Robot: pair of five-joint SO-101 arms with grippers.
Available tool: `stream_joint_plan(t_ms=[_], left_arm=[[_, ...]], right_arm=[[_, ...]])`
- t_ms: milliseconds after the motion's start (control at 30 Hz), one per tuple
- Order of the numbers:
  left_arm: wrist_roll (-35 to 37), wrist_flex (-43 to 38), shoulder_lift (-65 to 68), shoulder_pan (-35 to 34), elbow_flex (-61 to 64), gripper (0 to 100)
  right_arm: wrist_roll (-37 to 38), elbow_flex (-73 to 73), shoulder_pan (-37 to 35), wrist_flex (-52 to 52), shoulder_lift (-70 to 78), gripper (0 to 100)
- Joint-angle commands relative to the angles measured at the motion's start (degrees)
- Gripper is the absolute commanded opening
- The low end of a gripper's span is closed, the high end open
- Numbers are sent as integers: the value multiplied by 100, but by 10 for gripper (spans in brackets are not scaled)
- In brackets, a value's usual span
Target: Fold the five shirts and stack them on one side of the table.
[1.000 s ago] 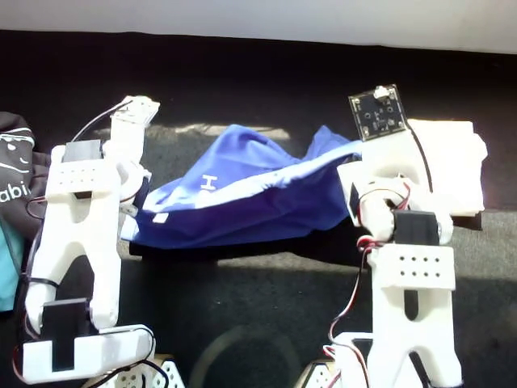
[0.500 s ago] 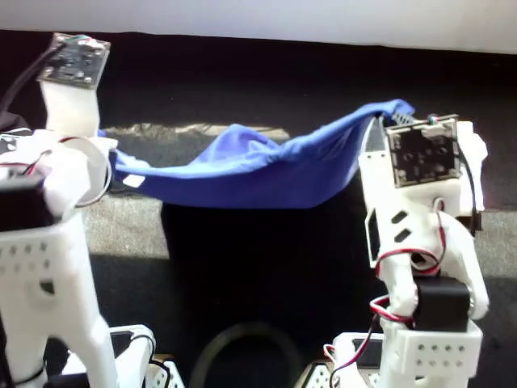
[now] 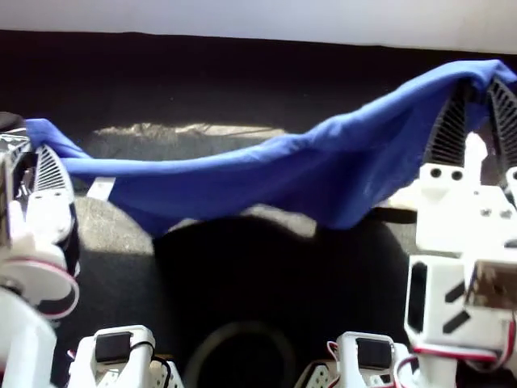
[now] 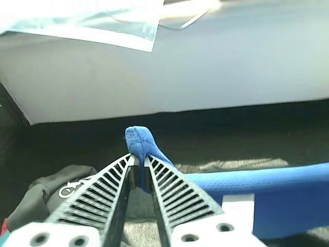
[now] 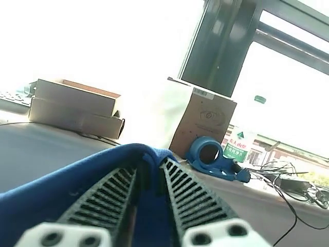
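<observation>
We hold the blue shirt slung above the bench, its long axis running between our left pincer and right pincer, each clamped on one end, the right end higher.

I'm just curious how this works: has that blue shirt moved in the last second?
Yes. The blue shirt has risen from the table, and its right end is now up near the edge of the white wall behind.
</observation>
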Motion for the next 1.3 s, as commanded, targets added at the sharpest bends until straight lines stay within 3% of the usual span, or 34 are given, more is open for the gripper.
stream_joint_plan(t_ms=[0, 900, 1267], left_arm=[[53, -35, -13, -277, -470, 9], [62, 18, -22, -505, -1349, 9], [44, 677, -22, -505, -1376, 9]], right_arm=[[-9, -541, 66, -101, -22, 7], [-44, -1112, 40, 426, -593, 7], [-316, -1112, 31, 259, -576, 7]])
